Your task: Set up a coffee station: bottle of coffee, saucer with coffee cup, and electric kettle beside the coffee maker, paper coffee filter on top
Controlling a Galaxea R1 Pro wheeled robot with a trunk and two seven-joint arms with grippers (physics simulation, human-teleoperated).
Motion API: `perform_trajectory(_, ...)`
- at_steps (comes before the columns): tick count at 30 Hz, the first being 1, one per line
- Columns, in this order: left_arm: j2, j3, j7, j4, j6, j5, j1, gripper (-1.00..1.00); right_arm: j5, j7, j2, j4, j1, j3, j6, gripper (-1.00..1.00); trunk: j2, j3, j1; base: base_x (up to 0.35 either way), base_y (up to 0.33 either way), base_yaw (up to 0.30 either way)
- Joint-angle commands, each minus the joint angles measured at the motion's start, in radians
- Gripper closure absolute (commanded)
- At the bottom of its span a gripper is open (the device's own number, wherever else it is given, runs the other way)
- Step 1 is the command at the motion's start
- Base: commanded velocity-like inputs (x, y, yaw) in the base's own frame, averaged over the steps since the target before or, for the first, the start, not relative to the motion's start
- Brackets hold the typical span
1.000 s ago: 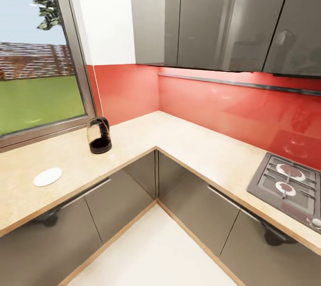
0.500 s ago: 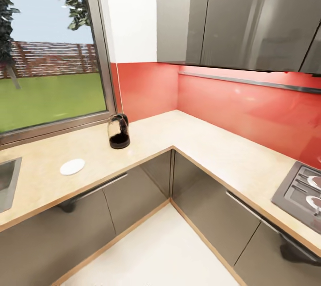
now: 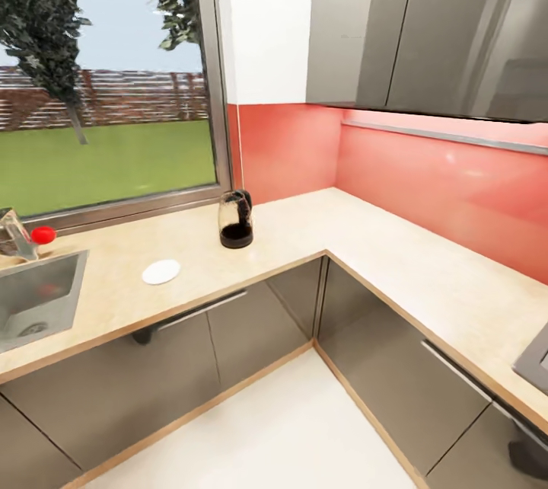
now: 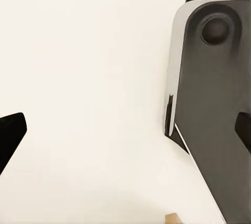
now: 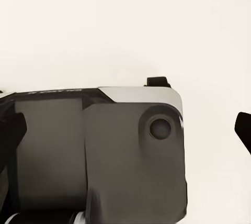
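the electric kettle (image 3: 236, 219) stands upright on the far part of the table (image 3: 396, 260) below the window (image 3: 106, 78), near the inner corner, and the saucer (image 3: 160, 272) lies flat to its left and a little nearer, apart from it; further left sits the inset sink (image 3: 34, 298). in each wrist view the fingers (image 4: 10, 137) of the left arm and the fingers (image 5: 243, 130) of the right arm are spread wide, pinching nothing, over pale floor (image 3: 281, 436) and the robot's grey base (image 5: 104, 150)

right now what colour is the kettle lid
Black, seen best in the head view, on the kettle.
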Motion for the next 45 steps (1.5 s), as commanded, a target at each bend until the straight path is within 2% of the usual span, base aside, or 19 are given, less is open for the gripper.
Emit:
perform_trajectory(1, 0.000, 0.008, 0.004, 0.004, -0.007, -0.011, -0.002, -1.00, -0.009, -0.004, 0.000, 0.000, -0.001, 0.009, -0.003, -1.00, -0.002, -0.003, 0.001, 0.000, 0.000, 0.276)
perform_trajectory(45, -0.001, 0.008, 0.004, 0.004, -0.007, -0.010, -0.002, -1.00, -0.009, -0.003, 0.000, 0.001, 0.000, 0.009, -0.003, -1.00, -0.002, -0.027, 0.001, 0.000, 0.000, 0.276)
